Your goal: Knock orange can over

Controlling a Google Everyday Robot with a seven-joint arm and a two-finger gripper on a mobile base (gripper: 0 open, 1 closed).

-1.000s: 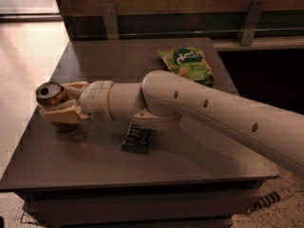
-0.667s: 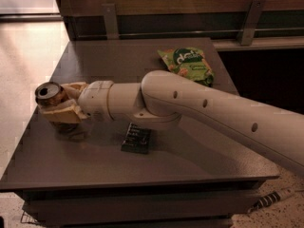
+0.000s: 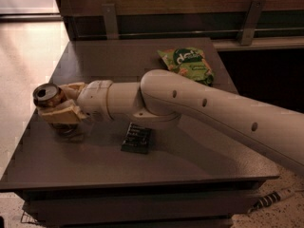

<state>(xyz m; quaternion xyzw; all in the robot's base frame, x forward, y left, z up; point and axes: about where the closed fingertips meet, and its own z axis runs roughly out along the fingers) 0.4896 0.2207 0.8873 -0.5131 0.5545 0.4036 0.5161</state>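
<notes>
The orange can (image 3: 48, 96) is at the left side of the dark table (image 3: 190, 160), its silver top facing up and toward the camera. My gripper (image 3: 61, 103) reaches in from the right and is shut on the can. One finger lies behind the can and one finger (image 3: 61, 114) in front of it. The can's middle is hidden by the front finger. A shadow lies on the table right below the can.
A black bar (image 3: 137, 137) lies on the table just below my forearm. A green snack bag (image 3: 186, 63) lies at the back right. The table's left edge is close to the can, with floor (image 3: 23, 61) beyond. A wooden wall with rails stands behind.
</notes>
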